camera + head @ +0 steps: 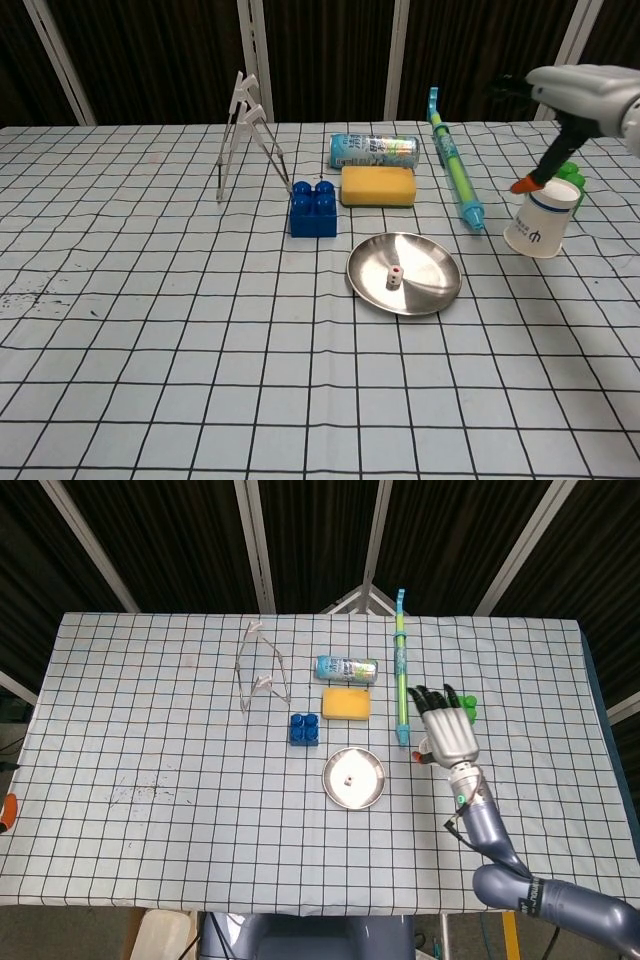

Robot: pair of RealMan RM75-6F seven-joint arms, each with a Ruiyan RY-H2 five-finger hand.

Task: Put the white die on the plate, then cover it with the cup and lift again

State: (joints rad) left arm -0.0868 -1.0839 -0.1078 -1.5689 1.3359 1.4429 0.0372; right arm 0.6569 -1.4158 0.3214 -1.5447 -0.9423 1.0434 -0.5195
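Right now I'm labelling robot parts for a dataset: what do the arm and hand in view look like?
The right hand has a silver-grey metallic back and black fingers; the chest view shows one orange fingertip. The forearm is a smooth blue-grey shell with thin black cabling at the wrist. The left arm is not visible.
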